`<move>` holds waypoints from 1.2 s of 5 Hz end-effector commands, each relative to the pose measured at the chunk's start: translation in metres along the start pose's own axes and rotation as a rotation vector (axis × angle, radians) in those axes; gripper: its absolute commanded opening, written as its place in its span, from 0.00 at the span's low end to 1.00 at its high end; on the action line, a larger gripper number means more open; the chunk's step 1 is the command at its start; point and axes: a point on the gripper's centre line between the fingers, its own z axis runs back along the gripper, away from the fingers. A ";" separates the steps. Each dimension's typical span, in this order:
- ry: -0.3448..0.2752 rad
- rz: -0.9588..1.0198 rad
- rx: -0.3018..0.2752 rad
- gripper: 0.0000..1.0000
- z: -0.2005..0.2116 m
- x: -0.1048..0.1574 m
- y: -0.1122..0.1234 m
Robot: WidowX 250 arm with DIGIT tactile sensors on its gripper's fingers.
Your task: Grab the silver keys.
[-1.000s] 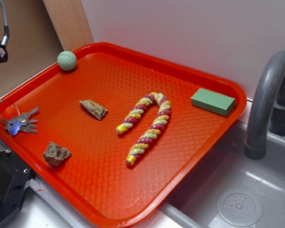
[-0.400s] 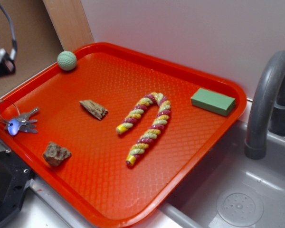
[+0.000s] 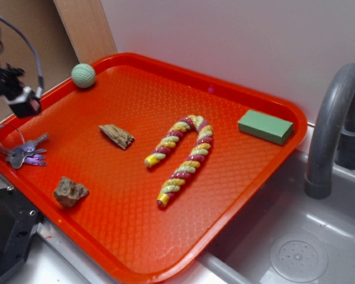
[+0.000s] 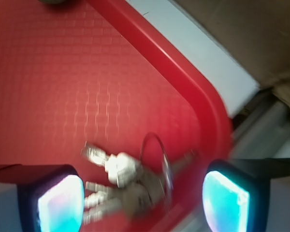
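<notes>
at the bottom of the wrist view the gripper (image 4: 142,198) is spread wide, its two glowing pads in the lower left and lower right corners with nothing pinched between them. the silver keys (image 4: 128,181) lie in the gap, low and centre in that frame, flat on the red tray (image 4: 63,82) near its rounded corner rim; the picture is blurred, so the exact count of blades is hard to read. in the exterior view the keys (image 3: 25,152) sit at the left edge of the frame on the tray (image 3: 225,177), their thin wire ring reaching up and left toward the rim, with the gripper (image 3: 23,102) hanging above and apart from them. they look light, stiff and slick, and the loose blades will likely splay or slide on the textured plastic; the best hold seems to be the thick cluster where the heads overlap at the ring, not the thin wire itself. lower in the exterior frame lies a brown rock (image 3: 70,191); toward the middle a wood chip (image 3: 116,135) and a twisted rope toy (image 3: 183,157); farther up a green ball (image 3: 83,75) and, upper right, a green block (image 3: 265,126).
</notes>
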 end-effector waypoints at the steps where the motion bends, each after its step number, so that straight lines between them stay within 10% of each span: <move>1: -0.023 -0.076 -0.006 1.00 -0.037 0.002 -0.013; 6: -0.026 -0.121 0.031 1.00 -0.009 -0.009 -0.030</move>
